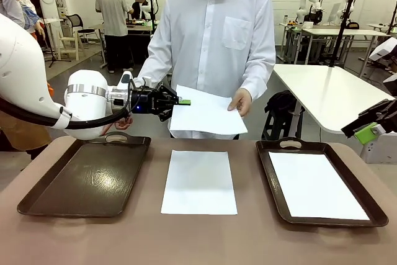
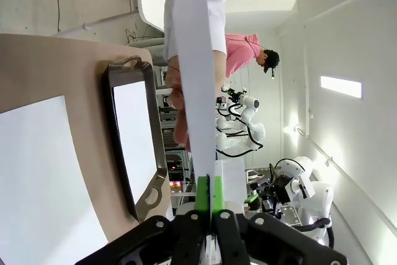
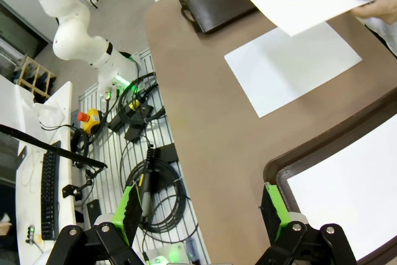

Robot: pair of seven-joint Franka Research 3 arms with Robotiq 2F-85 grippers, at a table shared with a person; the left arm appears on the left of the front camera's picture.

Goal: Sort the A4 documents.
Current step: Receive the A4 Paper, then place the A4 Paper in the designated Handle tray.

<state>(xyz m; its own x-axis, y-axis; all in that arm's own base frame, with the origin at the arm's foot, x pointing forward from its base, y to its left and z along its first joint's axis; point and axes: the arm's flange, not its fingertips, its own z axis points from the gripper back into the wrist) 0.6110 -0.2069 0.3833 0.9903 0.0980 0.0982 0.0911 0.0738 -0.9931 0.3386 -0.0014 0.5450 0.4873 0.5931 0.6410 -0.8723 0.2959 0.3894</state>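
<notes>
Check the flat sheet (image 1: 200,182) on the tabletop (image 1: 248,240). Your left end effector (image 1: 183,102) grips the raised sheet (image 1: 208,116); right end effector (image 3: 201,210) stands open, empty.

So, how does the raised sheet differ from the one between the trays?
The raised sheet is in the air, gripped by the left claw and the person's hand; the middle sheet lies flat on the table, untouched. The raised sheet is turned askew; the middle sheet sits square. Both are plain white.

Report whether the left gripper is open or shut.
Shut: the left gripper has its jaws pinched on one edge of a white sheet, green pads pressed together, while the person's hand holds the opposite edge.
</notes>
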